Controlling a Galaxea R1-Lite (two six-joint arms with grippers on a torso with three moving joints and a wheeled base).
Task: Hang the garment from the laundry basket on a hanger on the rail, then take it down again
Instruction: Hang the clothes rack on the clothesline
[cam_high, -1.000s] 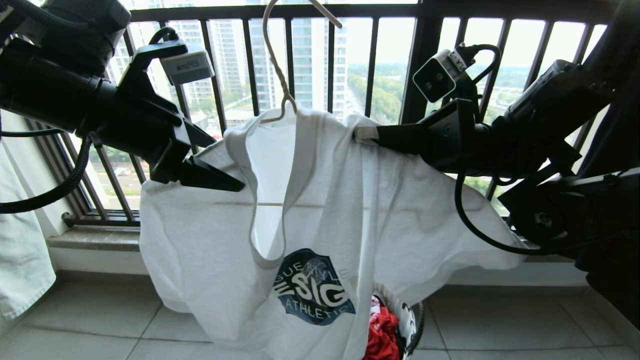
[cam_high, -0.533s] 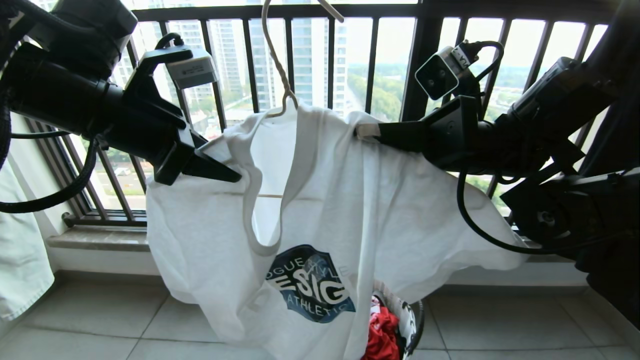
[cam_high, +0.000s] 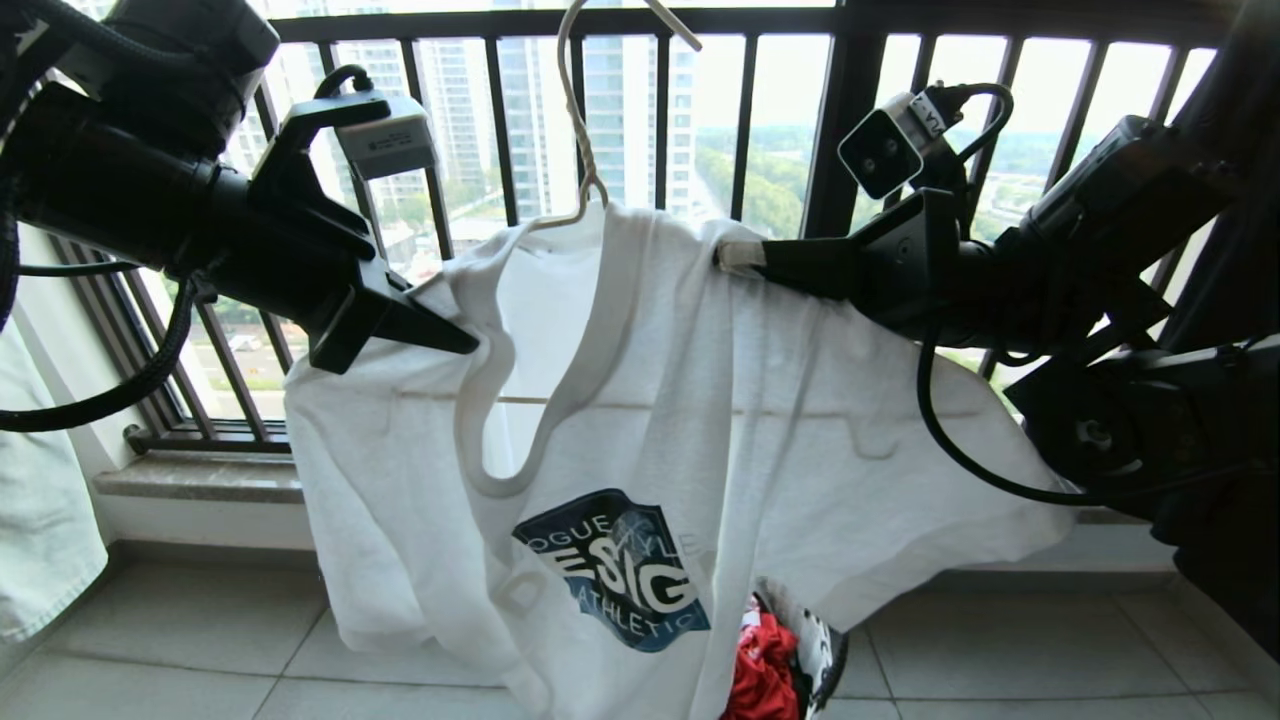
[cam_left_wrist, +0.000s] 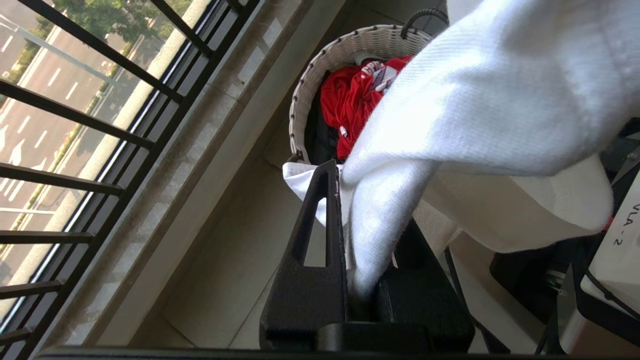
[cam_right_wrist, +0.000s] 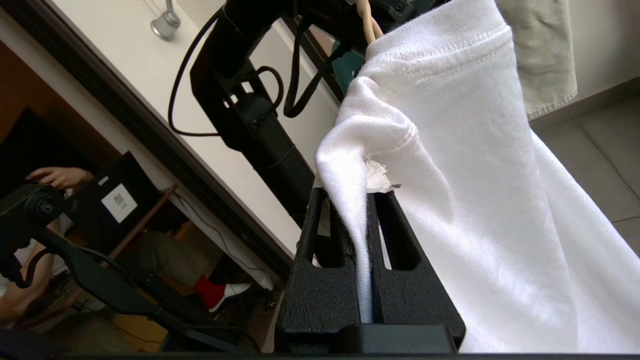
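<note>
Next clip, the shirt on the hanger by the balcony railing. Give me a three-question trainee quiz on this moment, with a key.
1. True or false: both grippers are shut on the white T-shirt.
2. Which thing sits in the laundry basket? A) a red garment B) a wooden hanger C) a towel
3. Fill in: the shirt's collar area hangs from the cream-white wire ____.

Key: 1. True: the left gripper pinches one shoulder, the right gripper the other. 2. A, the red garment. 3. hanger.
</note>
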